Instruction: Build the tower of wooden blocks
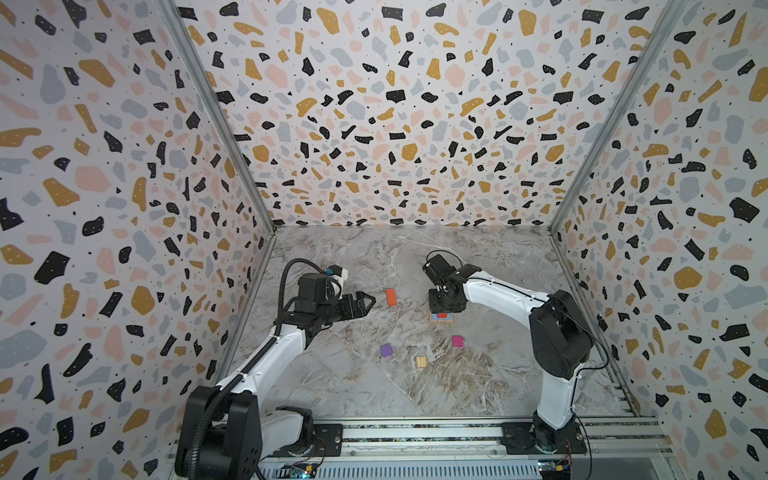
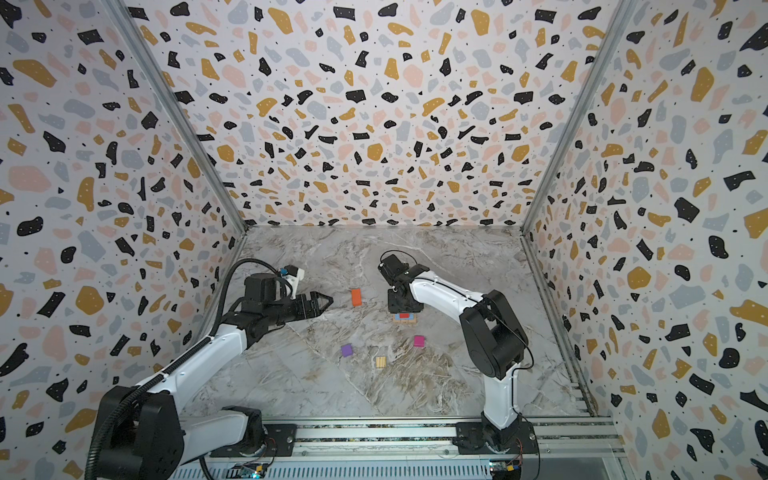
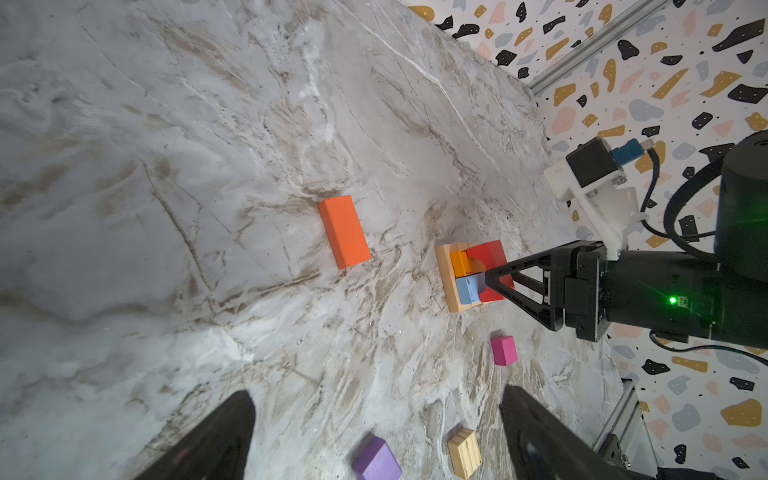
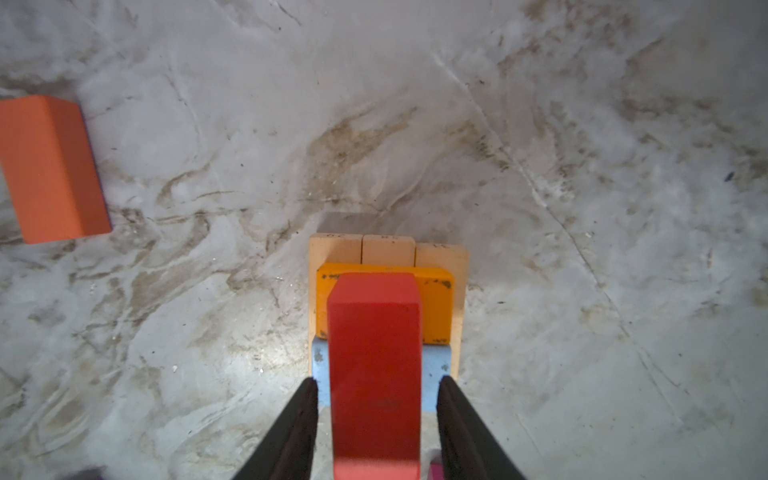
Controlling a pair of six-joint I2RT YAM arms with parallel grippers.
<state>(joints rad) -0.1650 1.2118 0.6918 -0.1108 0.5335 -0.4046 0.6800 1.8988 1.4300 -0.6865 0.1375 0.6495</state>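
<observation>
The tower (image 1: 441,318) stands mid-way across the worktop (image 1: 332,395): tan plank base, orange and blue blocks side by side, a red block (image 4: 374,353) across them. The right tool (image 4: 376,380) straddles the red block, jaws slightly apart, clear of its sides. A long orange block (image 1: 390,297), purple cube (image 1: 386,350), magenta cube (image 1: 457,341) and tan block (image 1: 421,361) lie loose around; the left tool (image 1: 368,301) hangs wide open, empty.

Near the marble tabletop's (image 1: 332,395) middle stand the tower (image 3: 461,266), tan planks lowest, and an orange block (image 1: 390,297) lying flat; nearer the front edge sit a purple cube (image 1: 386,350), magenta cube (image 1: 457,341) and ridged tan block (image 1: 421,361).
</observation>
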